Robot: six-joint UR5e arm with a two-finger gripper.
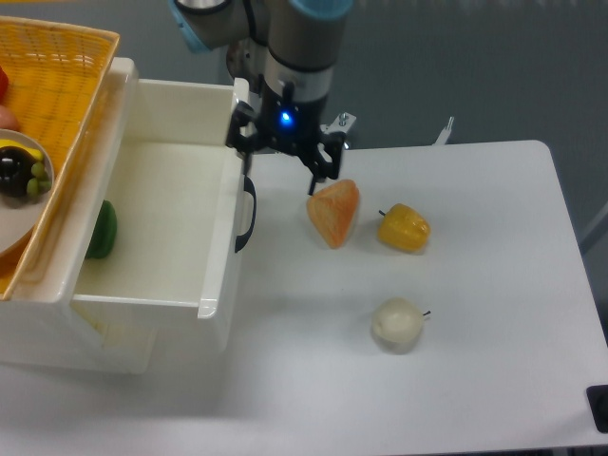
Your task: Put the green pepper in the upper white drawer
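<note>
The green pepper (101,230) lies inside the upper white drawer (161,252), against its left wall and partly hidden under the basket's edge. The drawer stands pulled out, its black handle (247,213) on the front panel facing right. My gripper (281,171) hangs open and empty above the table just right of the drawer's front panel, near the handle and left of the orange wedge. Its fingers (313,180) hold nothing.
A yellow woven basket (57,85) with a plate of fruit overhangs the drawer's left side. On the table lie an orange wedge (334,211), a yellow pepper (404,228) and a pale round fruit (396,324).
</note>
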